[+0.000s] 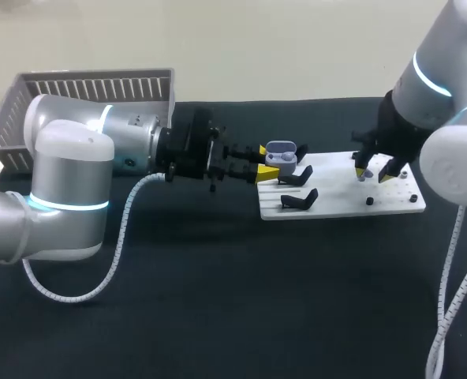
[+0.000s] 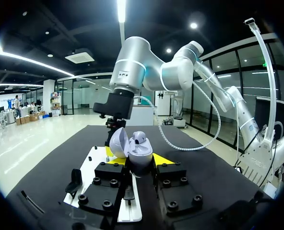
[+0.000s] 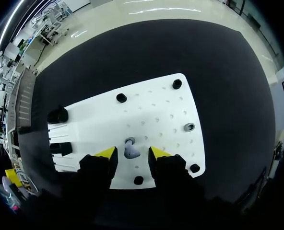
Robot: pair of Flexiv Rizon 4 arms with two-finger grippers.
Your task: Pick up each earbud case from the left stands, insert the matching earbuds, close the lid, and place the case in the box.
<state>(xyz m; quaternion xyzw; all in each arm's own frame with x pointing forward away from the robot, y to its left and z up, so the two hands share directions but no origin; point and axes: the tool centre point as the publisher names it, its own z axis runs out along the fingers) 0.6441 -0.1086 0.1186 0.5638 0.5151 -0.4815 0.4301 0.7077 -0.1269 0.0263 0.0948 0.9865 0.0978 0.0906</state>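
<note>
- The left gripper (image 2: 138, 160) is clamped on the earbud case (image 1: 282, 152), with one yellow tip pressed against each side of its base. So it's holding the case, with the fingers only as far apart as the case is wide.
- The case is pale lavender-white and its lid (image 2: 118, 142) is flipped open. It sits upright in the grip, over the left end of the white board (image 1: 340, 197).
- A pale rounded piece (image 2: 139, 140) sticks up out of the case base. It looks like an earbud, but I can't say for sure.
- Three black stands (image 1: 299, 198) sit on the board's left part, just beside the held case. All are bare.
- The right gripper (image 1: 375, 172) hangs over the board's right part, pointing straight down.
- Its fingers are spread, and a small lavender earbud (image 3: 131, 152) sits between them on the board. There's a gap on each side, so nothing is gripped.
- A few black pegs (image 3: 121, 97) are dotted around that end of the board. A little grey ring (image 3: 189, 127) sits beside the right gripper.
- The box is a grey slatted basket (image 1: 91, 87) at the table's far left corner, behind the left arm (image 1: 68, 181) and well apart from the board.
- The whole setup sits on a black table (image 1: 218, 300).
</note>
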